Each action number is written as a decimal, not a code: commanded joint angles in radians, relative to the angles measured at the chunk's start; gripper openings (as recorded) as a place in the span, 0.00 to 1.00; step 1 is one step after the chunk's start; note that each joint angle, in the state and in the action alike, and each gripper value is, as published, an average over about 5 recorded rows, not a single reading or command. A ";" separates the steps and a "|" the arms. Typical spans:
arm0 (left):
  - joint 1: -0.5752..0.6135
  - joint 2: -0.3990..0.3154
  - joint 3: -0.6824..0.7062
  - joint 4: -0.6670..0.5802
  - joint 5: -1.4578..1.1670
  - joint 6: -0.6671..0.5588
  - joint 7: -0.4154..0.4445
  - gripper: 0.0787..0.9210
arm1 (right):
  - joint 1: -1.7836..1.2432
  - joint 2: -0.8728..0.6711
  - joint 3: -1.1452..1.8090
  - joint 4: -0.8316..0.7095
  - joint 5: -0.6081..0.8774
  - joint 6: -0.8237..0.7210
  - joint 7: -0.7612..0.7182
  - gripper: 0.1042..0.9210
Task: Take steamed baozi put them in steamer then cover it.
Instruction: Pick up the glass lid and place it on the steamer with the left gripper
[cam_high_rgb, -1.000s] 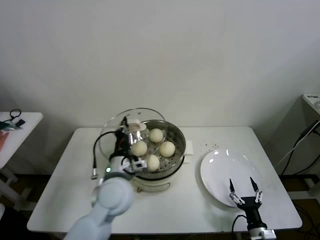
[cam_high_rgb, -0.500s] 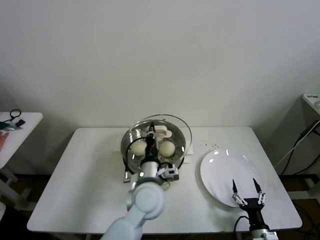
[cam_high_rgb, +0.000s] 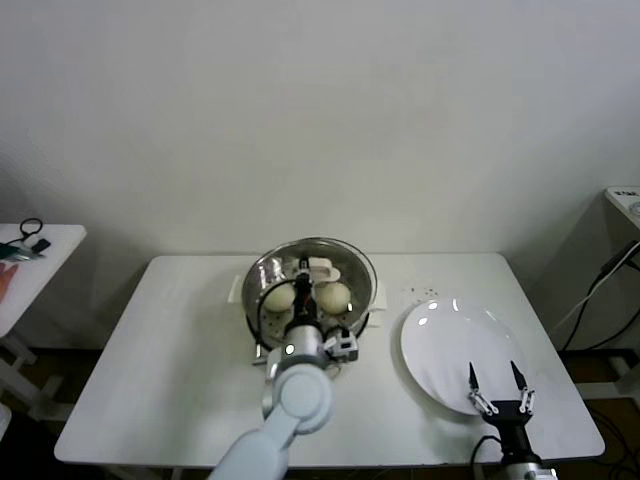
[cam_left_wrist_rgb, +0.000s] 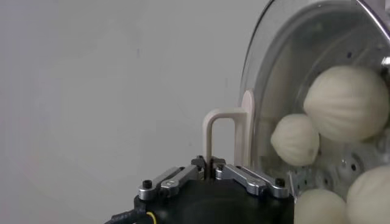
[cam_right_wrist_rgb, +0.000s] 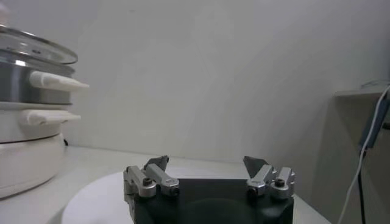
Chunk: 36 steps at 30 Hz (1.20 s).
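I see the glass cover (cam_high_rgb: 312, 268) held slightly tilted just above the steamer (cam_high_rgb: 258, 300), its cream bar handle (cam_left_wrist_rgb: 220, 139) pinched in the closed fingers of the left gripper (cam_left_wrist_rgb: 212, 168) above the pot. Baozi (cam_high_rgb: 336, 295) show through the glass. Handle's long axis runs left to right. Steamer sits mid-table (cam_high_rgb: 150, 380), white wall behind. The white plate (cam_high_rgb: 440, 345) lies to the right; the right gripper (cam_high_rgb: 497, 385) hovers at its near edge, fingers spread, empty.
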<state>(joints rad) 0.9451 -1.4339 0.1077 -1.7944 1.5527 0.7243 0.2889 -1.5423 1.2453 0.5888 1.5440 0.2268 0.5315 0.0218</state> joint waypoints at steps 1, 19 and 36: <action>-0.005 0.004 -0.010 0.033 0.004 -0.003 -0.012 0.08 | -0.004 -0.002 0.007 0.001 -0.001 0.005 -0.001 0.88; 0.020 0.007 -0.015 0.035 -0.015 -0.017 -0.042 0.08 | -0.012 -0.005 0.007 0.014 -0.006 0.010 -0.002 0.88; 0.033 0.111 0.023 -0.135 -0.263 0.061 -0.059 0.38 | -0.041 -0.064 -0.042 0.073 0.092 -0.203 0.040 0.88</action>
<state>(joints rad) 0.9608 -1.3723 0.1245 -1.8487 1.4166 0.7368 0.2297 -1.5774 1.2125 0.5753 1.5970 0.2693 0.4430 0.0318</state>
